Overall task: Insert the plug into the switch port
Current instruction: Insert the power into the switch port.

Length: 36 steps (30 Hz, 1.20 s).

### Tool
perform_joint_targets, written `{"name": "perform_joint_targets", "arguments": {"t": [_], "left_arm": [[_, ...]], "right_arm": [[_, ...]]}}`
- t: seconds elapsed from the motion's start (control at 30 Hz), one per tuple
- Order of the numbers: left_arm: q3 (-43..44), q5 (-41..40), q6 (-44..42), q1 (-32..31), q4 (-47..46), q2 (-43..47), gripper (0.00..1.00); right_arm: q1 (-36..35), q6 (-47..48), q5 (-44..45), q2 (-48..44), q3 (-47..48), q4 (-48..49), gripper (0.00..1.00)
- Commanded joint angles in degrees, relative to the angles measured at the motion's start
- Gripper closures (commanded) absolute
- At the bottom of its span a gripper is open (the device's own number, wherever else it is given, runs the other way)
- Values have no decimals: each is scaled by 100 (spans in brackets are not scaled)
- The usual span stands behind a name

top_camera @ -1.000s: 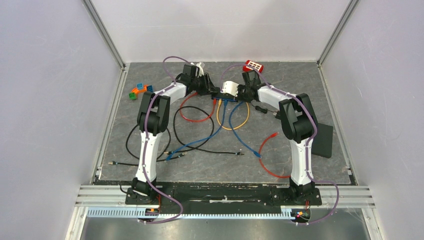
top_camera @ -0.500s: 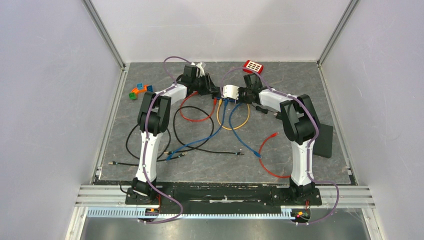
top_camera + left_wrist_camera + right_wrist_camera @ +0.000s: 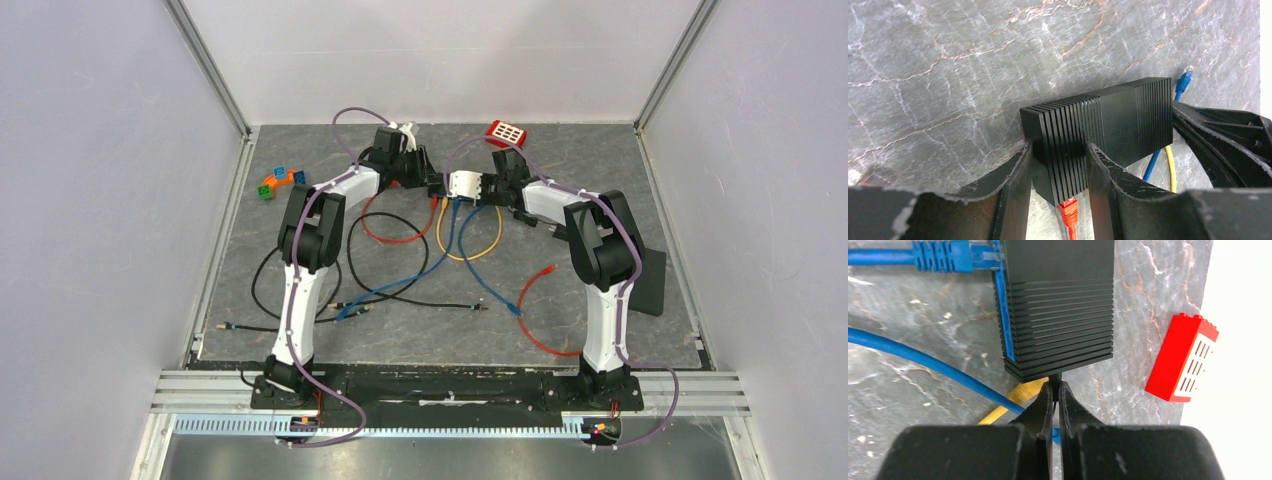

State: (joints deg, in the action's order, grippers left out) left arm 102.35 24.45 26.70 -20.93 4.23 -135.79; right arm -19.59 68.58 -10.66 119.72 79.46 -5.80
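Note:
The switch (image 3: 1108, 120) is a black ribbed box lying on the grey mat at the back of the table. My left gripper (image 3: 1059, 150) straddles one end of it, a finger (image 3: 1013, 190) pressed on each side. Below that end a red plug (image 3: 1069, 210) sits in a port. In the right wrist view the switch (image 3: 1060, 310) lies just ahead of my right gripper (image 3: 1056, 385). That gripper is shut on a small black plug (image 3: 1055, 377) at the switch's end face. How deep this plug sits is hidden.
A blue plug (image 3: 945, 255) and a yellow plug (image 3: 1023, 392) are at the switch's port side, and a blue cable (image 3: 923, 360) runs past. A red block (image 3: 506, 132) lies behind. Coloured bricks (image 3: 278, 182), a black pad (image 3: 648, 282) and loose red (image 3: 540, 310) and black (image 3: 300, 300) cables lie around.
Both wrists have shifted a little to the right at the switch, and the right wrist has turned more level. Neither grip has visibly changed.

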Motion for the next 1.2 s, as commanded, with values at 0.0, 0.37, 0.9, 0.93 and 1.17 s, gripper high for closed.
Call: {"name": "perform_joint_targets", "arguments": {"t": [0.0, 0.37, 0.9, 0.93, 1.17], "left_arm": [[394, 410, -133, -465, -58, 152, 51], [427, 97, -285, -227, 134, 442, 47], [-428, -472, -880, 61, 980, 1543, 44], [-545, -512, -898, 76, 1007, 1665, 44], [-1094, -1194, -1156, 99, 1843, 2565, 44]], "right_arm": [[1, -259, -632, -21, 544, 949, 100], [431, -566, -346, 561, 1179, 649, 100], [973, -991, 94, 1158, 1816, 336, 100], [983, -1051, 205, 1174, 1810, 344, 100], [1225, -1608, 686, 1210, 1749, 329, 98]]}}
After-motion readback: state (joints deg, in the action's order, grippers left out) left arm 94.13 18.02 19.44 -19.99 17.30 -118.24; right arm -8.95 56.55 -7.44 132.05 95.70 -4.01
